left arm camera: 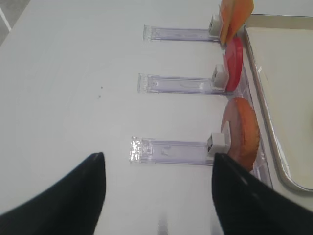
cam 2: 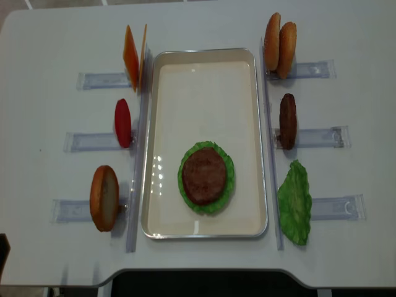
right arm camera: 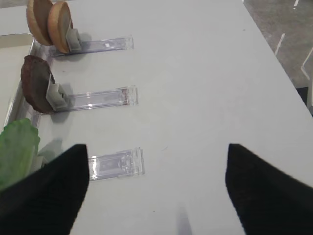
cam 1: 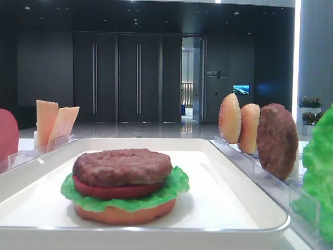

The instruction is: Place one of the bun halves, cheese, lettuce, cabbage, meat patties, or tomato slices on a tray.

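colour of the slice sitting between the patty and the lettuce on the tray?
Pinkish-red: the tomato slice under the meat patty. Shows best in the low exterior high view.

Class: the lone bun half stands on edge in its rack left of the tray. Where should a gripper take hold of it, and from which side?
Grip the bun half by its top rim, coming down from above, one finger on each flat face. It stands on edge with its faces pointing left and right. The rack's pusher block sits against its outer face low down and the tray lies right beside it, so a sideways approach looks cramped.
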